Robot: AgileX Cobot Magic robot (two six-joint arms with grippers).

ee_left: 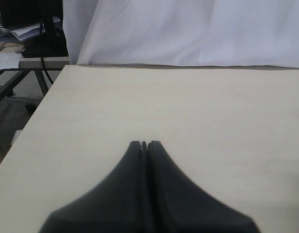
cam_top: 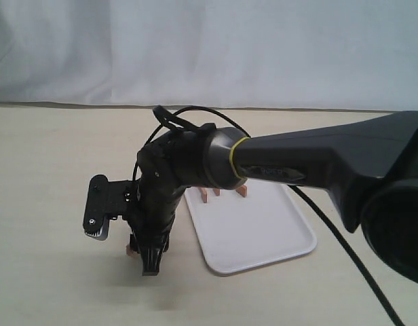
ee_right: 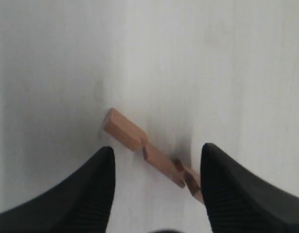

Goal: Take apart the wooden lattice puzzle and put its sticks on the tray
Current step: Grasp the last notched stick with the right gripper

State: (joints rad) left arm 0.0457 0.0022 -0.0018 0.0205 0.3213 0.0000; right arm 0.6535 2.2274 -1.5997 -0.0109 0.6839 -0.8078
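Note:
One notched reddish-brown stick lies flat on the pale table. My right gripper points down over it, open, with a finger on each side; one end of the stick runs up to a finger. In the exterior view this gripper hangs left of the white tray, and a bit of the stick peeks out beside it. Stick ends show at the tray's far edge, behind the arm. The assembled lattice puzzle is out of view. My left gripper is shut on nothing above bare table.
The right arm's thick dark forearm crosses above the tray, and its black cable trails over the table on the right. The table's edge and a cluttered desk appear in the left wrist view. A white cloth hangs behind.

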